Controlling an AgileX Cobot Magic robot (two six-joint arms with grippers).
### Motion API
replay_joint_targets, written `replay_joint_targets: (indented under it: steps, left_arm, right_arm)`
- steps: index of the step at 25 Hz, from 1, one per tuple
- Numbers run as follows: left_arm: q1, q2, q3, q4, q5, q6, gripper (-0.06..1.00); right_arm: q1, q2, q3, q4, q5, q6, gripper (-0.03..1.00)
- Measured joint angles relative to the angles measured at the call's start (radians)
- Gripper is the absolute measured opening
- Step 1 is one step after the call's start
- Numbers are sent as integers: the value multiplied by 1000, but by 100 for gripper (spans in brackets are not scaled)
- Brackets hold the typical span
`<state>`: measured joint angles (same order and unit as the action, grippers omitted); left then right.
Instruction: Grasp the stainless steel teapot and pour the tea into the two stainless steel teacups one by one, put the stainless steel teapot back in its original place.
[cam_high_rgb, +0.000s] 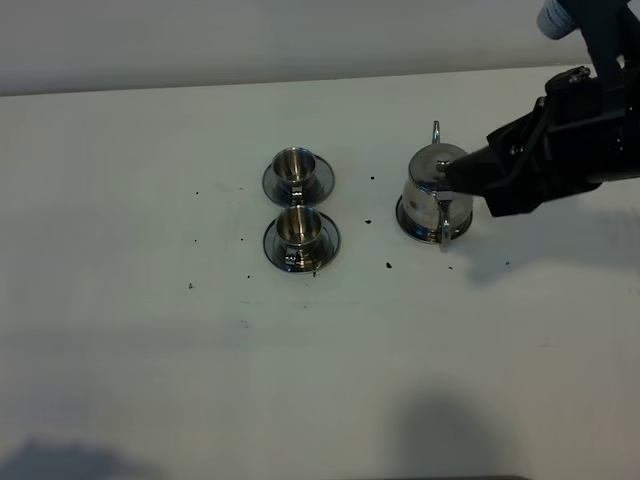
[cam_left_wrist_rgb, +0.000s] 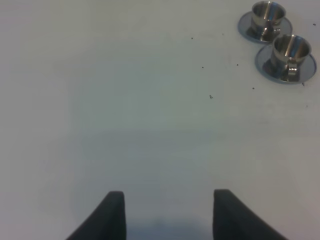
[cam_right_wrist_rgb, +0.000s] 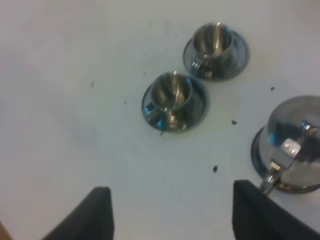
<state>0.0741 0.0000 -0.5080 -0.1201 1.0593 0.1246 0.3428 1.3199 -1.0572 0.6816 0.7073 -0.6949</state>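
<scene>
Right gripper (cam_right_wrist_rgb: 172, 190) well above the stainless steel teapot (cam_high_rgb: 432, 190), jaws apart, nothing held. Looks like the reach-to-grasp step.
High view: the right gripper comes in from the teapot's 3 o'clock, tips over its shoulder. The right wrist view shows the pot just outside one finger, not between the two. The teapot stands upright on its saucer (cam_high_rgb: 404, 226), loop handle (cam_high_rgb: 444, 232) at 6 o'clock, spout (cam_high_rgb: 436, 131) at 12. The two stainless steel teacups (cam_high_rgb: 295, 165) sit on their own saucers at the teapot's 9 o'clock. Left gripper (cam_left_wrist_rgb: 169, 191) has jaws apart over bare table (cam_left_wrist_rgb: 100, 100). Next move likely needs a shift toward 12 o'clock to get the pot between the jaws, then closing and lifting level.
</scene>
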Motion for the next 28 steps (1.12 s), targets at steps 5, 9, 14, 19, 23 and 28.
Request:
replay_joint_targets:
  steps: [5,9,14,19,23,28]
  left_arm:
    - [-16,0,0,0,0,0,43]
    - [-60,0,0,0,0,0,43]
    - [-69,0,0,0,0,0,43]
    - [-69,0,0,0,0,0,43]
    - [-69,0,0,0,0,0,43]
    - [-69,0,0,0,0,0,43]
  right_arm:
    - [0,24,-37,-2,-14,20,51]
    - [0,93,-85,-4,-8,30,51]
    - [0,196,-158,-58,14,70,51]
    - [0,308,-306,-218,97,246,51]
    - [0,410,-425,-379,232,440,51]
    - [0,492,-486,-476,308,641,51]
